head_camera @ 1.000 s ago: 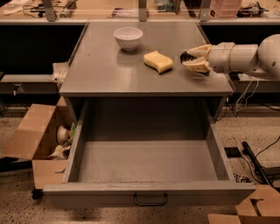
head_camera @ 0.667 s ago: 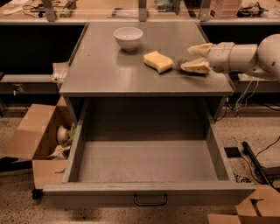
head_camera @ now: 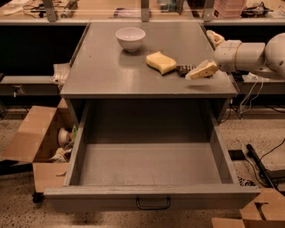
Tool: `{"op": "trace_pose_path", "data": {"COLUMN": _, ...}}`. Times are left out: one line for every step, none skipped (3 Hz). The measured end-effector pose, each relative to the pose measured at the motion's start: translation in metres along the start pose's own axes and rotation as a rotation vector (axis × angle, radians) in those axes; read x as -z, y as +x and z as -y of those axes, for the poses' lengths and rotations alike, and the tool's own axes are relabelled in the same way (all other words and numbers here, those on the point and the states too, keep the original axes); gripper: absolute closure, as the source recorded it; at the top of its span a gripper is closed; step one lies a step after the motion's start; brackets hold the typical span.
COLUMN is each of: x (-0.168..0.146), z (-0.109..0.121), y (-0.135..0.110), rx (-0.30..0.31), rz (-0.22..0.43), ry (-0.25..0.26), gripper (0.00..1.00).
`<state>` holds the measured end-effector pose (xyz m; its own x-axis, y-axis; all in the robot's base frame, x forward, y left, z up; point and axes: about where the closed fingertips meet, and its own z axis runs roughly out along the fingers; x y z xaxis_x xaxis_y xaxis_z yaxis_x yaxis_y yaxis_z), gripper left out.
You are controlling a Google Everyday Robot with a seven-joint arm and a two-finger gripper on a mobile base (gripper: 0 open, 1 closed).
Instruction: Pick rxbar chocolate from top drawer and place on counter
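The rxbar chocolate (head_camera: 183, 70), a small dark bar, lies flat on the counter (head_camera: 107, 71) just right of the yellow sponge (head_camera: 161, 62). My gripper (head_camera: 199, 55) reaches in from the right over the counter's right edge. It is open, with one pale finger (head_camera: 202, 70) low beside the bar and the other up behind it. The bar is not between the fingers. The top drawer (head_camera: 151, 196) is pulled fully out below the counter, and its inside shows nothing.
A white bowl (head_camera: 130, 38) stands at the back middle of the counter. An open cardboard box (head_camera: 40, 138) with clutter sits on the floor at the left. Another box (head_camera: 254, 213) and cables lie at the lower right. A tan workbench (head_camera: 133, 9) runs behind.
The gripper held the dark bar between its fingers over the counter. Now the fingers have spread, the bar lies on the counter next to the sponge, and the gripper has drawn slightly right.
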<state>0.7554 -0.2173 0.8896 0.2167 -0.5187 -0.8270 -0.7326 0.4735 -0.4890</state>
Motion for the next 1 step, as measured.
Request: {"op": "trace_pose_path", "data": {"x": 0.0160, "z": 0.0224, "y": -0.0239, "rx": 0.013, "rz": 0.066, "ry": 0.044, "gripper": 0.00}}
